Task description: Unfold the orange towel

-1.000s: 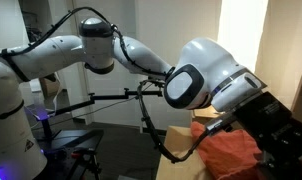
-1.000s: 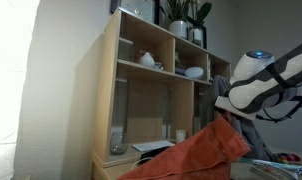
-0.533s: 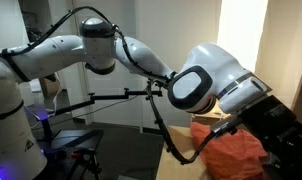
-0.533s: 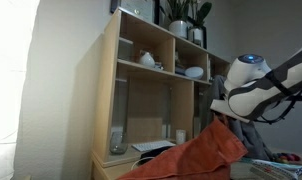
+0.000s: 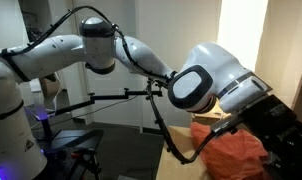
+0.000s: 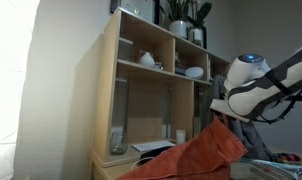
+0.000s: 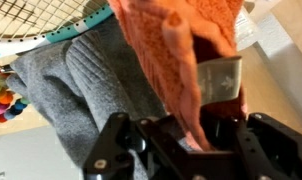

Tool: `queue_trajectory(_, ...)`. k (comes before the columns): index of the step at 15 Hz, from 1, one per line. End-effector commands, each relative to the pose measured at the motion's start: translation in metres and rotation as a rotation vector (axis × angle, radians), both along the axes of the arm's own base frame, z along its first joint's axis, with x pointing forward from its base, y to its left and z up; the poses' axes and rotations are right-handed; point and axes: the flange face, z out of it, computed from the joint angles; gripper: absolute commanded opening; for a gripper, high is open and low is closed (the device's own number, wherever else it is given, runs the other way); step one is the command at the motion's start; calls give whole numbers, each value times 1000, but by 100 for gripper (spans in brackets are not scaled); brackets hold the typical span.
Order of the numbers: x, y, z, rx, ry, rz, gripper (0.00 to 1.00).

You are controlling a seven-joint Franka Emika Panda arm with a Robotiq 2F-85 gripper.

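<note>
The white arm [image 5: 206, 80] fills most of an exterior view, reaching from the left edge across to the lower right, where its black wrist dips toward the towel [image 5: 236, 150]. A tall light wooden shelf [image 6: 141, 95] takes up the middle of an exterior view, with plants [image 6: 181, 14] on top at the upper edge and pale dishes [image 6: 146, 58] in an upper compartment. In that same view the towel [image 6: 196, 155] rises as an orange ridge from the bottom centre to a peak at the right, just under the arm [image 6: 246, 85]. In the wrist view the towel [image 7: 176, 45] hangs as a thick fold from the top centre down into the gripper [image 7: 196, 105] at the bottom of the frame. The jaws are clamped tight on that fold, with the towel's grey label showing flat against the cloth on the right. A grey knitted cloth [image 7: 81, 85] lies behind at centre left. Racket strings [image 7: 31, 20] cross the upper left corner, and coloured beads [image 7: 1, 95] sit at the left edge.
</note>
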Motion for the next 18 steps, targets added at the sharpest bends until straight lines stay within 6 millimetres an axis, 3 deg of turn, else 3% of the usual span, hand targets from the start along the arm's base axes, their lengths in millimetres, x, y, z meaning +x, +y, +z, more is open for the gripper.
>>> queue_trajectory(1,0,0,0,1,-1,4,25)
queue_trajectory(3,1,1,-3,-18,21,9,32)
queue_trajectory(12,3,6,-10,-71,52,-13,98)
queue_trajectory(14,4,10,-10,-86,58,6,100)
queue_trajectory(18,1,42,-7,-141,11,243,100)
